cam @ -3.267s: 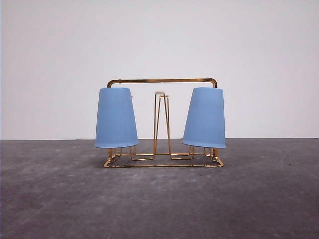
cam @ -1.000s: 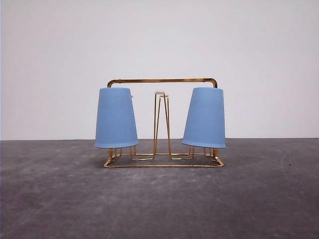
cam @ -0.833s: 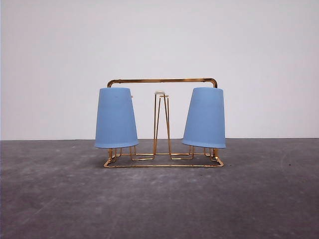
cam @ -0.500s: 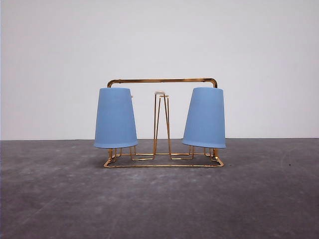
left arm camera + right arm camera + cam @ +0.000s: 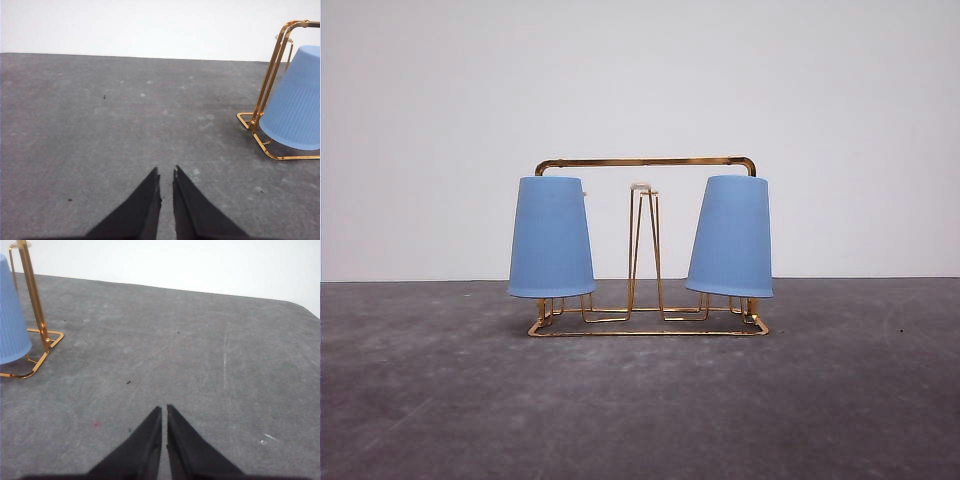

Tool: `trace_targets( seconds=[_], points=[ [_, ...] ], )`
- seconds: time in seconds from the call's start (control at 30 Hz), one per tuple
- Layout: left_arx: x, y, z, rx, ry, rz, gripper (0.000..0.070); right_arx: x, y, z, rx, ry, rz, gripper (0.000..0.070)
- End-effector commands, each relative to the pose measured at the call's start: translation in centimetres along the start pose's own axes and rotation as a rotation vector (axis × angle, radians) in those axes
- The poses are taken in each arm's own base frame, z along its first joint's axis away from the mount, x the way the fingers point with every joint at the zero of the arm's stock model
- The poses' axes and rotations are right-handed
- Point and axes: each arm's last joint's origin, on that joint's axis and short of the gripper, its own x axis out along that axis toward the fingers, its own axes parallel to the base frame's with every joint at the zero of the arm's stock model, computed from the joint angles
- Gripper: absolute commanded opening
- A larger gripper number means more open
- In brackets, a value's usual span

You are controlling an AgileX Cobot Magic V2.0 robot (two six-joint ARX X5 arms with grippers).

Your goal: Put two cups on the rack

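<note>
Blue cups (image 5: 552, 237) (image 5: 731, 237) sit tilted mid-frame on the rack (image 5: 646, 162); my empty grippers (image 5: 166, 176) (image 5: 164, 410), pinched together, could topple them.

My left gripper (image 5: 166, 176) has its black fingers (image 5: 148, 200) drawn nearly together — only a thin slit between the tips, nothing held. My right gripper (image 5: 164, 410) sits the same way — fingers (image 5: 186, 440) almost touching, empty, hovering low over the desk (image 5: 210, 365).
</note>
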Motion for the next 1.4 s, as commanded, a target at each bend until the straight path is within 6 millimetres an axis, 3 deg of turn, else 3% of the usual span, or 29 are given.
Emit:
trace_targets(
  seconds=[0.0,1.37],
  points=[
    [0.13,0.02,-0.37,-0.002,0.002,0.0,0.0026,0.03,0.0,-0.01,-0.004,-0.01,-0.001,0.0016],
    [0.13,0.02,-0.37,-0.002,0.002,0.0,0.0026,0.03,0.0,-0.01,-0.004,-0.01,-0.001,0.0016]
  ],
)
